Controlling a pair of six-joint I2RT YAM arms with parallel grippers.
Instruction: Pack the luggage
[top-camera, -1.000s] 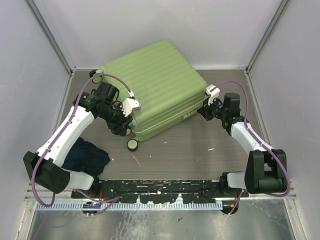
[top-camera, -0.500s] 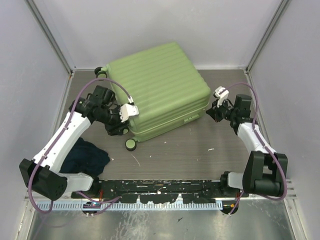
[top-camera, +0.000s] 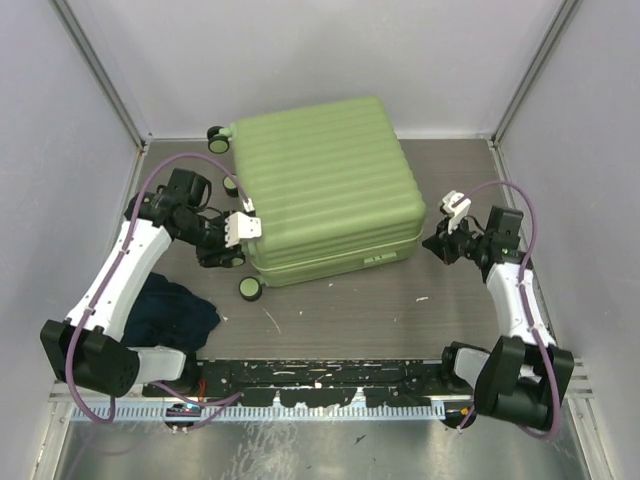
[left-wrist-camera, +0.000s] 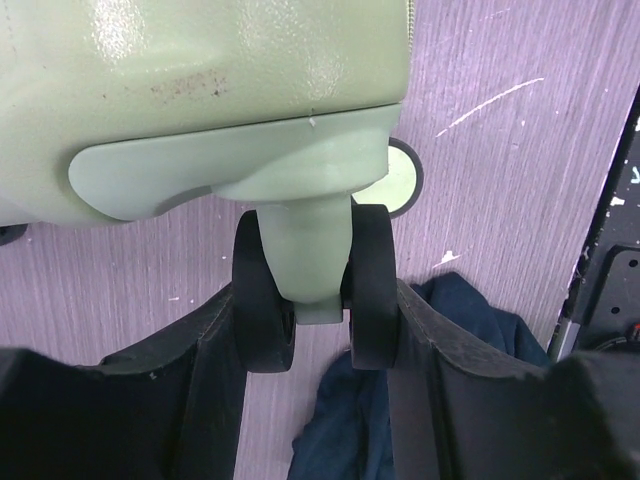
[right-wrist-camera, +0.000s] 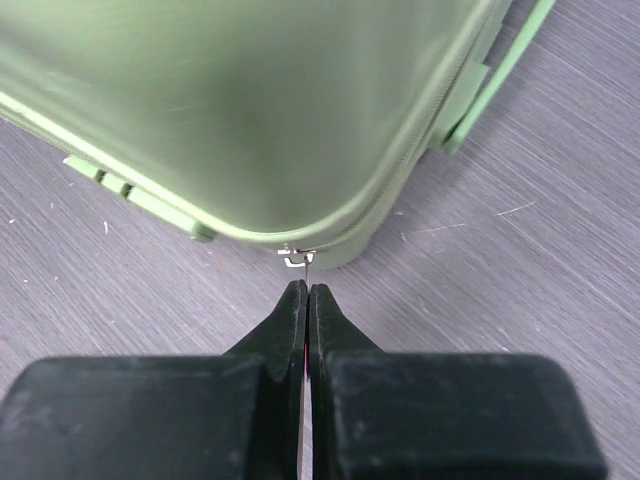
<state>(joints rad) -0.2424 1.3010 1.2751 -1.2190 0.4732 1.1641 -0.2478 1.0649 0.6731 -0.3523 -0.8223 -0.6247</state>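
The luggage (top-camera: 325, 185) is a light-green ribbed suitcase lying flat and closed in the middle of the table. My left gripper (top-camera: 226, 256) is at its near left corner, shut on a black twin wheel (left-wrist-camera: 372, 290) of the caster; in the left wrist view (left-wrist-camera: 315, 305) one finger sits on each side of the wheel pair. My right gripper (top-camera: 434, 246) is at the suitcase's right corner. In the right wrist view (right-wrist-camera: 305, 292) its jaws are pressed together on the thin metal zipper pull (right-wrist-camera: 304, 262) of the shell (right-wrist-camera: 250, 110).
A dark blue garment (top-camera: 175, 312) lies crumpled on the table at the near left, under my left arm; it also shows in the left wrist view (left-wrist-camera: 365, 430). More wheels (top-camera: 250, 288) stick out on the suitcase's left side. Grey walls enclose the table.
The suitcase has turned clockwise and shifted right and slightly nearer. My right gripper has moved right and nearer with the zipper pull. My left gripper has moved left with the wheel.
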